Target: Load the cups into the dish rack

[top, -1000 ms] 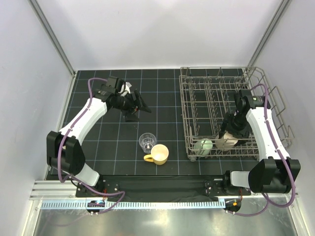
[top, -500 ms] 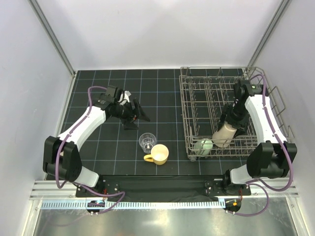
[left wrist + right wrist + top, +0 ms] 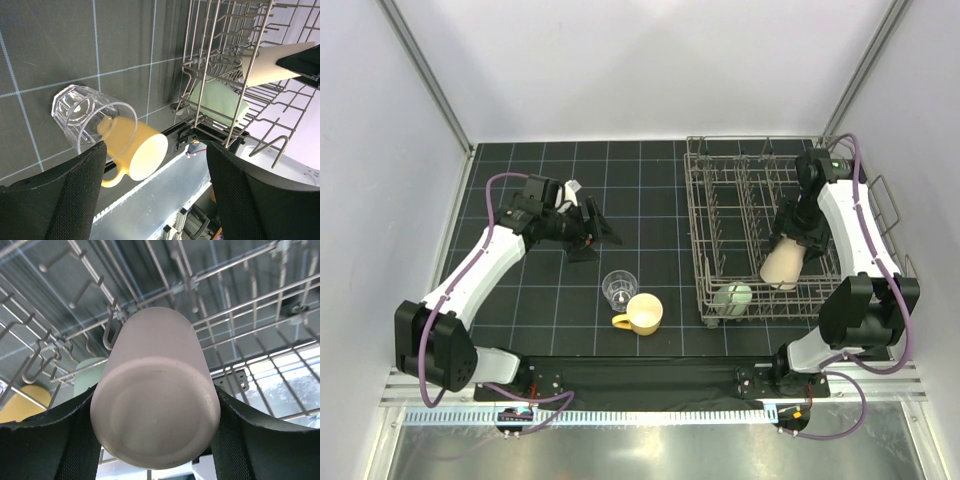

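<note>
The grey wire dish rack point(image 3: 692, 200) stands on the right of the mat. Over its near row, my right gripper point(image 3: 790, 247) is shut on the tan tumbler point(image 3: 782, 264), which is tilted. In the right wrist view the tumbler's base point(image 3: 155, 415) fills the gap between the pads point(image 3: 60, 440). A pale green cup point(image 3: 735, 296) lies in the rack's near left corner. The clear glass point(image 3: 618, 288) and the yellow mug point(image 3: 644, 313) sit together on the mat. My left gripper point(image 3: 601, 232) hovers open behind them, with the glass point(image 3: 82, 112) and mug point(image 3: 142, 155) ahead of its empty fingers.
Upright tines and raised wire sides point(image 3: 225, 295) surround the tumbler. The black gridded mat point(image 3: 650, 190) ends at a metal rail point(image 3: 650, 415) along the near edge. White walls close in the left, back and right.
My right arm has moved the tan tumbler farther back within the rack. My left gripper has drifted a little nearer to the glass and mug, still open.
</note>
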